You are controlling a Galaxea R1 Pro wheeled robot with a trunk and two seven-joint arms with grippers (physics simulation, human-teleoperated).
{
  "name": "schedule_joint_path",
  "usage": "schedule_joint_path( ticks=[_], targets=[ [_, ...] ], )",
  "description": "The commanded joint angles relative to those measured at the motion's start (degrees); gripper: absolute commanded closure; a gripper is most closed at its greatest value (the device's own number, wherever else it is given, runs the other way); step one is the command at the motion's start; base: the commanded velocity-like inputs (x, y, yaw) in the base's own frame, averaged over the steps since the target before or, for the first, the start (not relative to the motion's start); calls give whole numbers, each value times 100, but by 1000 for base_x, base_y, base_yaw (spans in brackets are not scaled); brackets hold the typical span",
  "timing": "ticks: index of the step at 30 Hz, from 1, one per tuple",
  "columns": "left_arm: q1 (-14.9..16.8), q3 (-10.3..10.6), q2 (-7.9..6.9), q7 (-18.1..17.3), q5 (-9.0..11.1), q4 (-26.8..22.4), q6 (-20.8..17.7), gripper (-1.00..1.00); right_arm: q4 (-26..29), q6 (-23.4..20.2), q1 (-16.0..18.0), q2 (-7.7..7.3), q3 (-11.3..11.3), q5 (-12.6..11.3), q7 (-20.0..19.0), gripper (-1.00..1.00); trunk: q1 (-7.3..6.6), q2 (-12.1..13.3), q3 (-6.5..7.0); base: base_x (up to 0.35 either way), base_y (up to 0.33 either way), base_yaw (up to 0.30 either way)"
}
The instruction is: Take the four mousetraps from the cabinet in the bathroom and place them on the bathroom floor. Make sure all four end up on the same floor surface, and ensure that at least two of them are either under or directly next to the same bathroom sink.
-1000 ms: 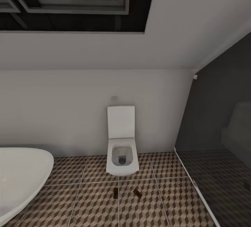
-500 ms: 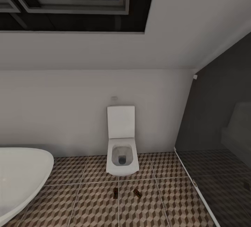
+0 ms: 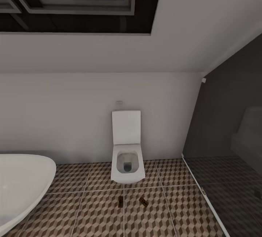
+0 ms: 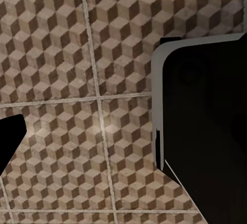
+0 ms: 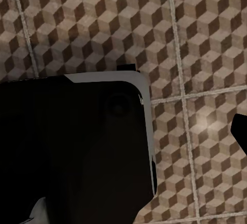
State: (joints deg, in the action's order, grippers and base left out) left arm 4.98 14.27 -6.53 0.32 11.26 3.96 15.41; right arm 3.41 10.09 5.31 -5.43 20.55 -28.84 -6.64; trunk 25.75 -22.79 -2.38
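Observation:
Two mousetraps lie flat on the cube-patterned bathroom floor (image 3: pixel 94 211) in front of the toilet: one mousetrap (image 3: pixel 120 201) points lengthwise toward it, the other mousetrap (image 3: pixel 143 201) lies skewed a little to its right. They are small and dark at this distance. The cabinet and the bathroom sink are out of view. In the left wrist view my left gripper (image 4: pixel 123 141) hangs over bare tiles, one dark fingertip (image 4: pixel 10 139) at the frame's edge. My right gripper (image 5: pixel 123 134) likewise shows one fingertip (image 5: pixel 242 134) over tiles. Nothing sits between either pair of fingers.
A white toilet (image 3: pixel 126 153) stands against the far white wall. The white oval bathtub (image 3: pixel 20 184) curves in at the left. A dark glass shower partition (image 3: pixel 222 128) closes the right side. My own black, grey-edged body (image 4: pixel 206 126) blocks part of both wrist views.

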Motion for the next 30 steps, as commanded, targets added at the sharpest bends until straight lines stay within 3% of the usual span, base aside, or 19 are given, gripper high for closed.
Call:
schedule_joint_path(
  ticks=[1,30],
  targets=[
    [10,49,3,3,43,23,39,-100,-7,20,5,-2,37,-61,-29,-100,4,-13,-13,0,0,0],
    [10,49,3,3,43,18,37,-100,-7,20,5,-2,37,-61,-30,-100,4,-13,-13,0,0,0]
  ],
)
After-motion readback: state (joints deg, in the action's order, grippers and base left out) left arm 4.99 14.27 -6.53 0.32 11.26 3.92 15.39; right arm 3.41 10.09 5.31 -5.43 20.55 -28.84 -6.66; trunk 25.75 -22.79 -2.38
